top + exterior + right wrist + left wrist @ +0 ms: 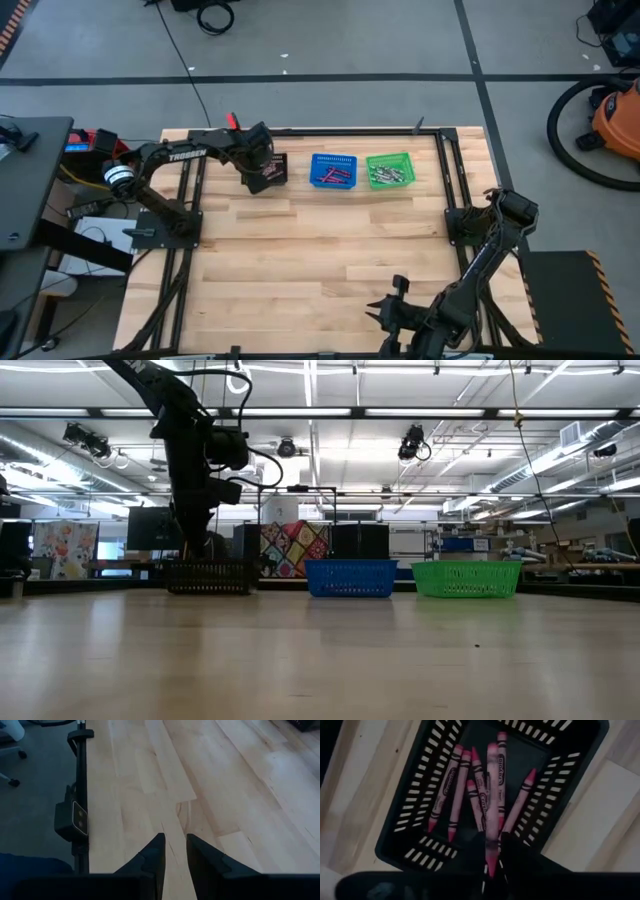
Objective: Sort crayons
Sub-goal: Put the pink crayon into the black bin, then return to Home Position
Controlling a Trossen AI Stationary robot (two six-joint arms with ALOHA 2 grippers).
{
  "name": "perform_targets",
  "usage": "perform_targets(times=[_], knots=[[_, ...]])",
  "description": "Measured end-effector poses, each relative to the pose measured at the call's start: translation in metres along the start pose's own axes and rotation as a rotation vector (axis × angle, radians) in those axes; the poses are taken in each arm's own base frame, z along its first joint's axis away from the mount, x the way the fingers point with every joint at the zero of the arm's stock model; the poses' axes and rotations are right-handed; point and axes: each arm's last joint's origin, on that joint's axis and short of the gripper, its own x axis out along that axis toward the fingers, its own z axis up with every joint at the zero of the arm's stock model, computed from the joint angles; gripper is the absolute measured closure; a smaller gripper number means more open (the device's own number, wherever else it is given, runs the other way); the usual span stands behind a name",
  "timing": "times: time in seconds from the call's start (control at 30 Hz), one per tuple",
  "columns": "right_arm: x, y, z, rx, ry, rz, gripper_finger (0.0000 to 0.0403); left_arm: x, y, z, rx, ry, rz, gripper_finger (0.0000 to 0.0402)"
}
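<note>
The left gripper [492,862] hangs over the black basket [268,172] at the table's [300,250] far left, its fingers opening to release a pink crayon [493,810] that stands above other pink crayons [451,790] lying inside. To the right sit a blue basket [332,170] and a green basket [390,169] (both holding crayons). The right gripper [174,851] waits at the near edge, fingers slightly apart, holding nothing.
</note>
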Motion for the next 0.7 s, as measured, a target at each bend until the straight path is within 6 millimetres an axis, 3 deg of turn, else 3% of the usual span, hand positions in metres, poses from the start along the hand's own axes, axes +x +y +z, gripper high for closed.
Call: perform_targets(times=[0.27, 0.4, 0.57, 0.7], knots=[[0.002, -0.001, 0.002, -0.02, 0.002, -0.006, 0.0318, 0.0, -0.005, 0.001, -0.002, -0.007, -0.026, 0.0302], [0.002, -0.002, 0.002, -0.089, 0.009, -0.005, 0.0318, -0.013, -0.01, 0.004, -0.011, -0.1, -0.084, 0.0302], [0.001, -0.004, 0.003, -0.05, -0.009, -0.021, 0.0318, -0.056, -0.019, 0.0, -0.019, -0.32, -0.182, 0.0302], [-0.017, -0.014, 0.022, -0.116, -0.104, -0.047, 0.0318, -0.103, -0.023, -0.011, -0.035, -0.557, -0.209, 0.0302]])
